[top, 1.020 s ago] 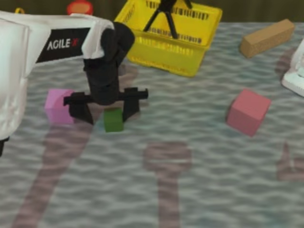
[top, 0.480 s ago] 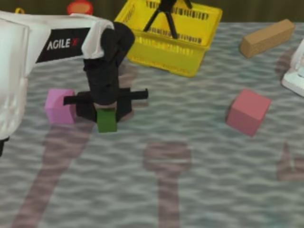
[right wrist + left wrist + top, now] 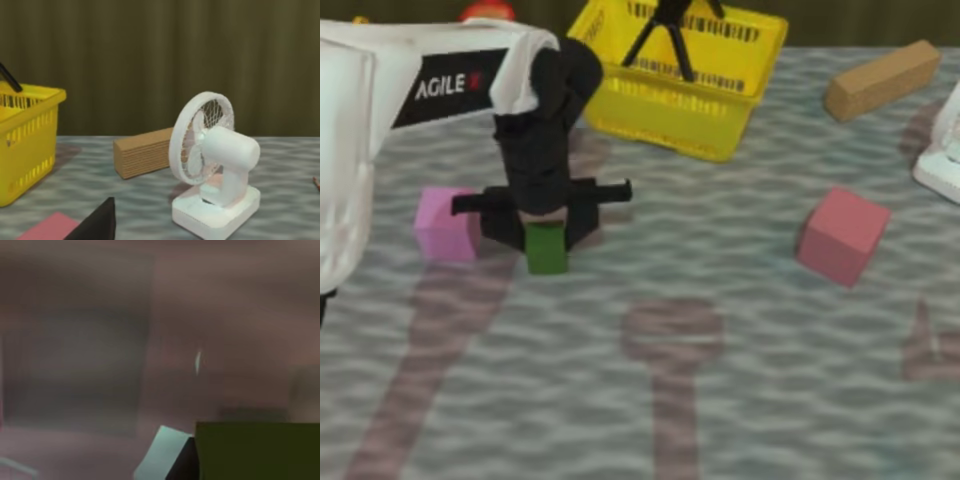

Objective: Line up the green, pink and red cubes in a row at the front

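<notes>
table (image 3: 740, 300) | 3 cubes | left pincer (image 3: 546, 228) clamps 1 green cube (image 3: 547, 250) | 1 basket (image 3: 660, 105)

Green cube (image 3: 547, 249) — pink cube (image 3: 442, 222) (pale lilac).

Green cube (image 3: 547, 249) sitting clamped in left gripper (image 3: 544, 226); pink cube (image 3: 444, 223) lying just left; red cube (image 3: 842, 235) resting far right.
</notes>
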Controlling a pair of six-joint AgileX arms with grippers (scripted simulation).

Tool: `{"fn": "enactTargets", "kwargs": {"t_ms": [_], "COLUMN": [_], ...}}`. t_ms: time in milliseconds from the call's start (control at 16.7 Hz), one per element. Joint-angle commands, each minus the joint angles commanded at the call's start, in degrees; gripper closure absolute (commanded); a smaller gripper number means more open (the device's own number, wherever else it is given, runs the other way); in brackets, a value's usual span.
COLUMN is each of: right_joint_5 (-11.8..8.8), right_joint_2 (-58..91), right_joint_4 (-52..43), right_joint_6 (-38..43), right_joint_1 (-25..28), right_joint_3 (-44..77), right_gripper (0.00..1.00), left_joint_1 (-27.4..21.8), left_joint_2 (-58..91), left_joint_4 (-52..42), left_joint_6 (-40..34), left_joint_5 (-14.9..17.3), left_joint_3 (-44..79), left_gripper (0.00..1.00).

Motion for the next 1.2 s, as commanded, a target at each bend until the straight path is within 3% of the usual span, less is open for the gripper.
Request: {"fn": "enactTargets", "kwargs": {"t_ms": [360,720,900,1200], "right_joint_5": [0.0,0.0,0.0,0.0], "right_joint_2": [0.0,0.0,0.0,0.0], "right_joint_4": [0.0,0.0,0.0,0.0], "right_joint_6": [0.0,0.0,0.0,0.0], "right_joint_1": [0.0,0.0,0.0,0.0], "right_joint_3": [0.0,0.0,0.0,0.0], "right_gripper": [0.0,0.0,0.0,0.0], "left_joint_1": [0.84,-0.34,-5.96,-22.32], "left_joint_2": [-3.53,-3.35,-2.49,-1.05], "left_joint_4": [-10.45,-11.01,-12.45,-15.98], "left_joint_6": [-0.04,-0.78,-6.06,-19.69], "left_joint_5": [-0.04,-0.08,-0.2,-0.42], "left_joint_3": [6.76,7.39,9.41,13.53], "left_gripper": [1.0,1.0,1.0,1.0]}}
